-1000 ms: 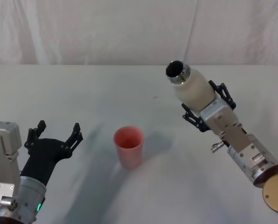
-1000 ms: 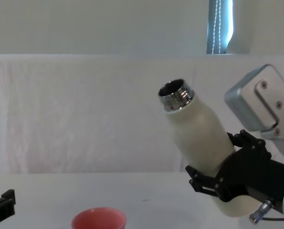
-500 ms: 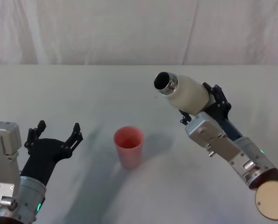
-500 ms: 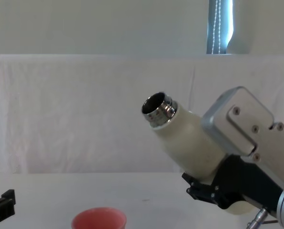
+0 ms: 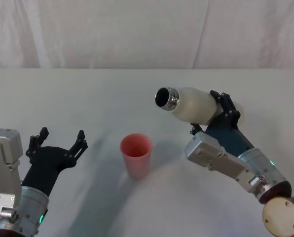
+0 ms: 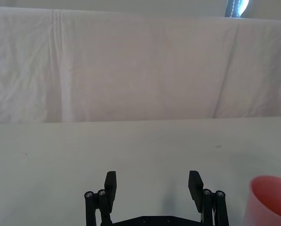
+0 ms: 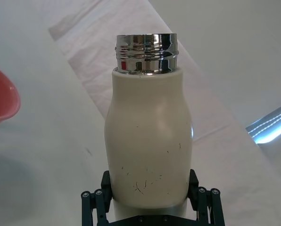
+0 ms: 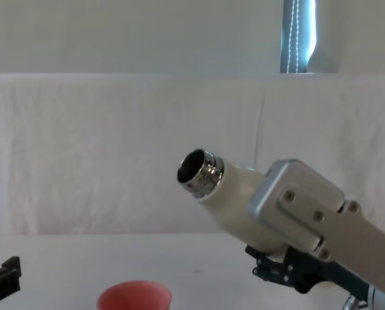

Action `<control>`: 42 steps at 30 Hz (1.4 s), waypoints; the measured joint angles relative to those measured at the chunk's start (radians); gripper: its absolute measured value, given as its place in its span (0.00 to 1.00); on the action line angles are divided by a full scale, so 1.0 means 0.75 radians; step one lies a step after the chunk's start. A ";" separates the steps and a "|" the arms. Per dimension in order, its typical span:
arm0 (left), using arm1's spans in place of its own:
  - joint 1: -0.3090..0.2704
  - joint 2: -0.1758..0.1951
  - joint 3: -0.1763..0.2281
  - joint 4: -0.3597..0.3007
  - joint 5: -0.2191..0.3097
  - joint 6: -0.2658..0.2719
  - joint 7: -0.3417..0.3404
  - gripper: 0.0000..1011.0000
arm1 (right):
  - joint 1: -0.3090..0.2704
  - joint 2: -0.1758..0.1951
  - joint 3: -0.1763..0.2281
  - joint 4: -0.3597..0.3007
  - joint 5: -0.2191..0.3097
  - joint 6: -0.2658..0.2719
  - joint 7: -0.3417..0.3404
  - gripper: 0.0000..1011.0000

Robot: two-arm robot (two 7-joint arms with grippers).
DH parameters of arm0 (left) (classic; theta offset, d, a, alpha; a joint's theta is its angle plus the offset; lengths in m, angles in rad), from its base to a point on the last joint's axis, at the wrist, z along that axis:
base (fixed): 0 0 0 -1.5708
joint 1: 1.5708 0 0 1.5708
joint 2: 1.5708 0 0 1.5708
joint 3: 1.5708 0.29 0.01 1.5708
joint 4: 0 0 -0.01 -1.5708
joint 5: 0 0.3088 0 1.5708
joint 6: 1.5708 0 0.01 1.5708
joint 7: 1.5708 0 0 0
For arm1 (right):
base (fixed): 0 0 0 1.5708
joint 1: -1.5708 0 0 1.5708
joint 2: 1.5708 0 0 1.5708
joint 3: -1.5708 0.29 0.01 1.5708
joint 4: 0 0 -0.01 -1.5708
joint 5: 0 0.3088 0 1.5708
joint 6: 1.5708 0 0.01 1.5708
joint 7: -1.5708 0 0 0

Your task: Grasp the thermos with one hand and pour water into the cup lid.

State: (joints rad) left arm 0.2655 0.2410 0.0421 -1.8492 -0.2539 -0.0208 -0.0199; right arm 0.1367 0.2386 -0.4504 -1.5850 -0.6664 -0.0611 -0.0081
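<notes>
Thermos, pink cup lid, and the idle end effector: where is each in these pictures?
thermos [image 5: 192, 104]: head view, on its cream-white body.
cup lid [image 5: 136, 157]: head view, on its outer wall.
left end effector [image 5: 58, 140]: head view, midway between its spread fingertips.

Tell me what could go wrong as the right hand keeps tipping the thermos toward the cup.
1. The thermos mouth sits up and to the right of the cup lid, not over it; water may land on the table.
2. The cup lid stands free and light; a hard stream might tip it.
3. The right hand grips low on the smooth body, which could slip.
</notes>
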 joint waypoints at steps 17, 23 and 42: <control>0.000 0.000 0.000 0.000 0.000 0.000 0.000 0.99 | 0.019 0.012 -0.052 0.050 -0.158 0.021 -0.087 0.94; 0.000 0.000 0.000 0.000 0.000 0.000 0.000 0.99 | 0.030 0.015 -0.068 0.072 -0.198 0.029 -0.108 0.94; 0.000 0.000 0.000 0.000 0.000 0.000 0.000 0.99 | 0.076 0.071 -0.144 0.101 -0.319 0.026 -0.128 0.94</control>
State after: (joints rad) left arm 0.2655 0.2410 0.0421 -1.8492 -0.2539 -0.0208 -0.0199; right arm 0.1937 0.2920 -0.5586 -1.5096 -0.9056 -0.0416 -0.1044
